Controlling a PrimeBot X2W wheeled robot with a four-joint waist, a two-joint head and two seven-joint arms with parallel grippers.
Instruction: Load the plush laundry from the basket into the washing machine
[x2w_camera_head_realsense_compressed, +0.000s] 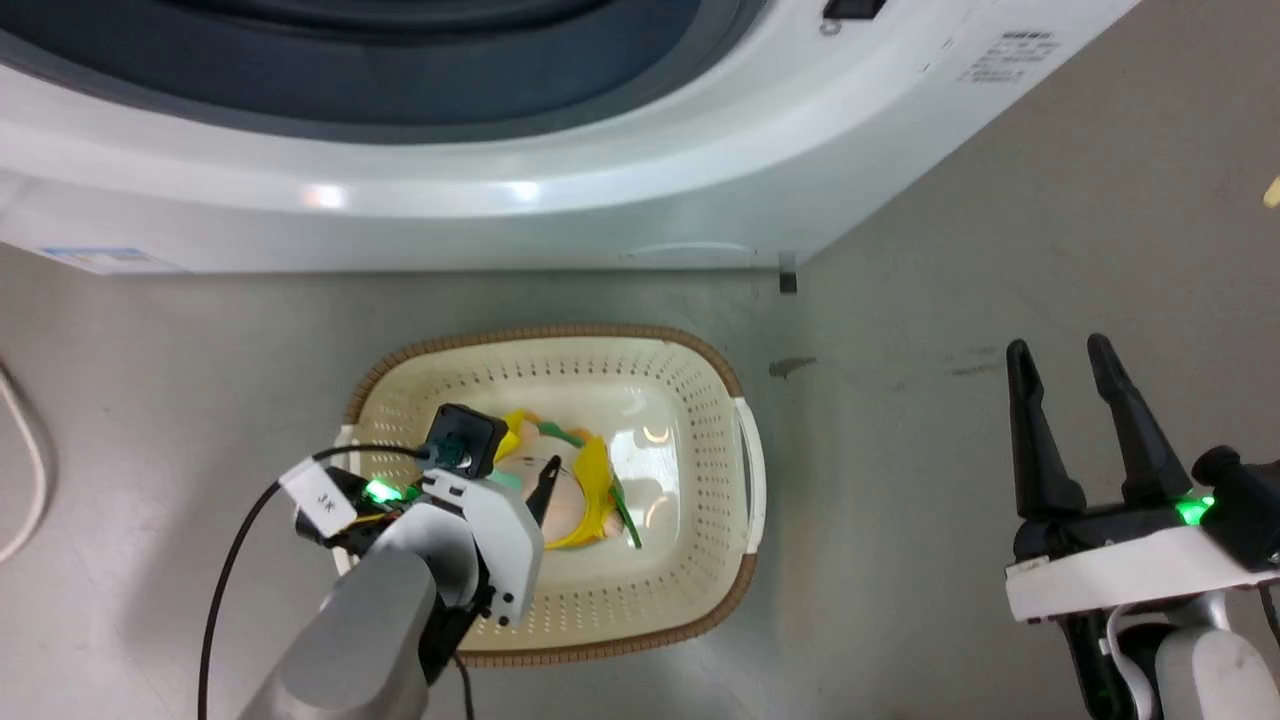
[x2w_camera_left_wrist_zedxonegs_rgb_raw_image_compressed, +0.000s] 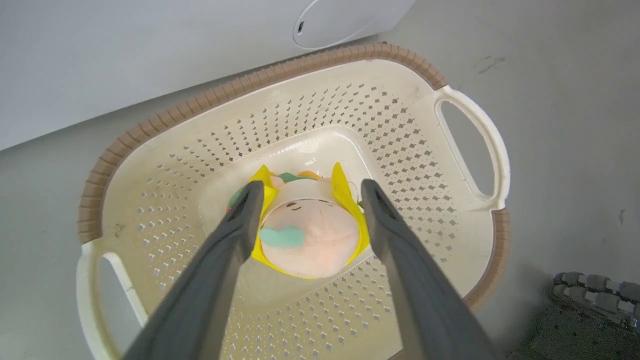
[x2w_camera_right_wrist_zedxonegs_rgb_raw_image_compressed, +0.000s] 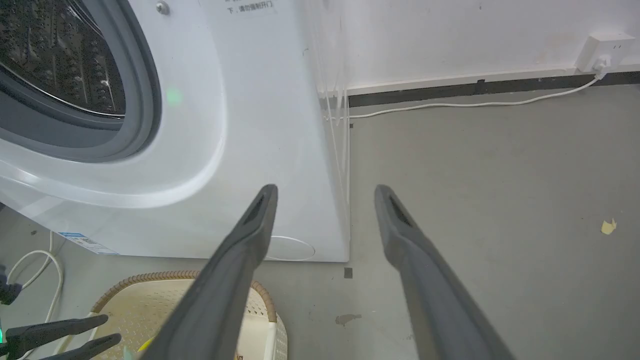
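Note:
The plush laundry lies on the floor of the cream basket, pink head up, with yellow cloth around it and a teal tag. My left gripper is above the basket, open, one finger on each side of the toy's head. In the head view the left gripper hangs over the toy in the basket. My right gripper is open over bare floor, right of the basket. The washing machine stands just beyond the basket, and its steel drum and grey seal show.
A white cable loops on the floor at the left. Another cable runs to a wall socket behind the washer's right side. A scrap of tape lies on the grey floor. A dark ridged part sits near the basket.

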